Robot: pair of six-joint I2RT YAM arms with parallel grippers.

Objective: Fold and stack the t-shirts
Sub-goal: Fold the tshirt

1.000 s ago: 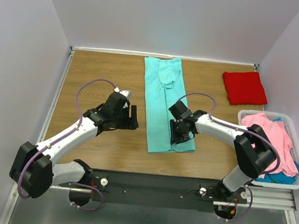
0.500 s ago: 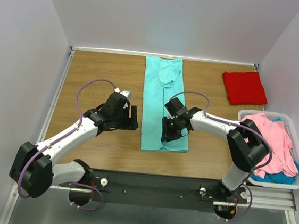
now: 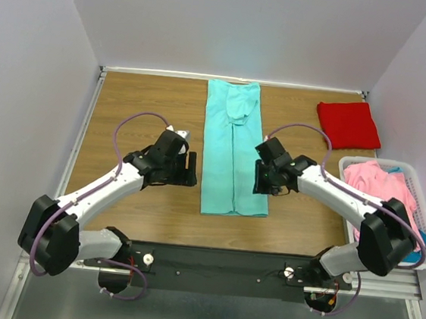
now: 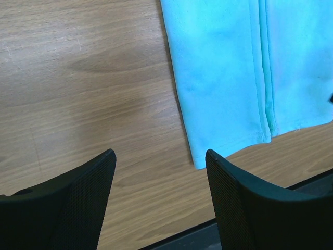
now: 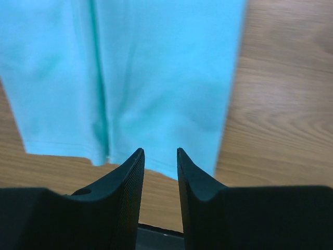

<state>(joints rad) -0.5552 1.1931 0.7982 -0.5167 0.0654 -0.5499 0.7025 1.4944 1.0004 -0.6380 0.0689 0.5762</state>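
Folding aqua t-shirt [image 3: 231,150]: lengthwise strip flat on worktop [image 3: 138,106]; left end effector [image 4: 159,157] wide, empty; right end effector [image 5: 160,152] narrow, empty; next judged: grip hem corners, fold crosswise.

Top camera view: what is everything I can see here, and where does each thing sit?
aqua-teal cloth t-shirt: one, folded into a long strip, table centre
bright red cloth t-shirt: one, folded, far right of table
pink cloth shirt: one, crumpled, in the basket
blue-teal cloth: a bit showing under the pink one
white plastic basket: one, right edge
brown wooden table: one, under it all
left arm: white and black, left of the strip, jaws wide open
right arm: same colours, right of the strip, jaws narrowly apart, holding nothing
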